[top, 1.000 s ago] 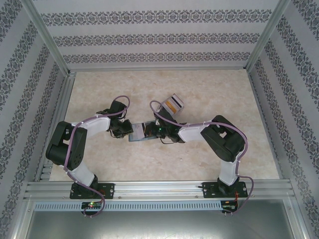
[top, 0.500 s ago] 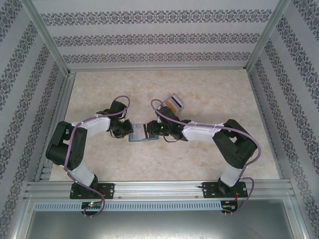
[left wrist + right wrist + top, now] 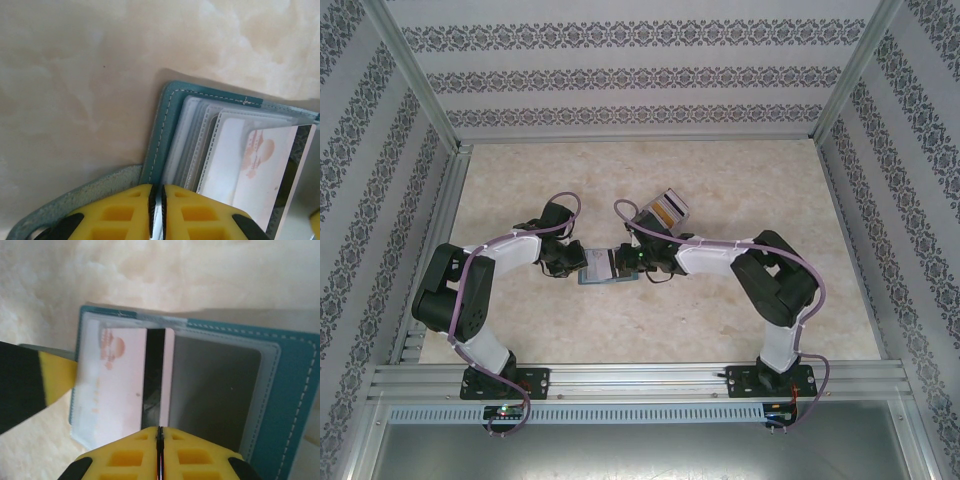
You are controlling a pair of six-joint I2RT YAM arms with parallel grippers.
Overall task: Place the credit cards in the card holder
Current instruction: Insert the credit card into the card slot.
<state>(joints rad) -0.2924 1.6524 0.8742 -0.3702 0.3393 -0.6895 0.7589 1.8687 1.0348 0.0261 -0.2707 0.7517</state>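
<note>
The teal card holder [image 3: 603, 268] lies open on the table between both grippers. My left gripper [image 3: 157, 188] is shut on a clear inner sleeve at the holder's stitched edge [image 3: 167, 120]. A white credit card [image 3: 120, 385] with a black stripe lies partly inside a left-hand sleeve. My right gripper [image 3: 160, 429] is shut, its tips right at the card's near edge, with nothing seen between the pads. A grey sleeve [image 3: 215, 385] fills the holder's right half. From above, the left gripper [image 3: 578, 262] and right gripper [image 3: 623, 262] sit at opposite sides of the holder.
A clear slanted tray [image 3: 666, 209] holding more cards stands just behind the right gripper. Metal frame rails [image 3: 640, 380] run along the table's near edge, and patterned walls enclose the other sides. The left finger [image 3: 50, 382] reaches in beside the holder.
The right arm's elbow swung outward and came back in, and its gripper edged a little left along the holder. The left arm and the holder stayed put.
</note>
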